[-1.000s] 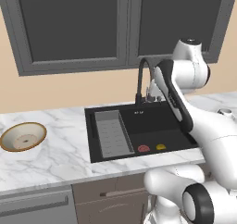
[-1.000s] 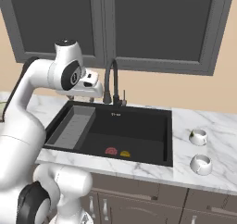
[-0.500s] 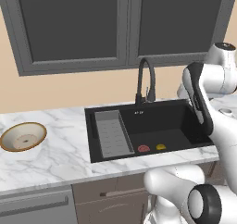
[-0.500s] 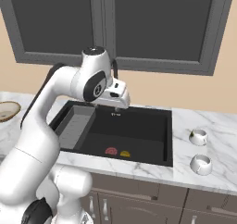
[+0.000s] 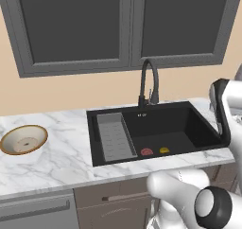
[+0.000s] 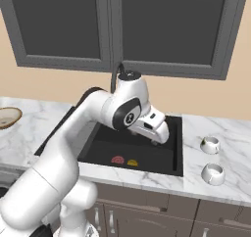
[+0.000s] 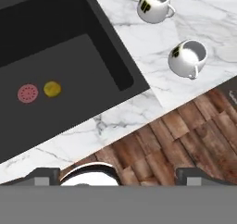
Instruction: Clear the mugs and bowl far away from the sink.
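- Two mugs and one bowl are all still to clear; nothing is held yet.
- Far left on the marble counter (image 5: 61, 152), the bowl (image 5: 23, 139) sits well apart from the sink (image 5: 156, 131). It looks wide and shallow, with an orange-brown rim and a cream inside.
- In the middle, the black basin holds a grey ribbed rack (image 5: 112, 136) on its left side, a red disc (image 5: 147, 152) and a yellow one (image 5: 164, 150) on its floor, and the gooseneck tap (image 5: 147, 83) behind.
- Over the last second the arm has swung from above the rack, near the tap, across to the basin's right half. In my judgement it is heading for the mugs first.
- The gripper (image 6: 158, 133) hangs above the sink's right edge with its fingers spread wide and nothing between them.
- On the right, the far mug (image 6: 210, 144) and the near mug (image 6: 213, 173) stand on the counter just beside the sink, near each other but apart. Both are small, glossy white, rounded, upright and apparently empty; from the hand view, their handles point away from the sink.
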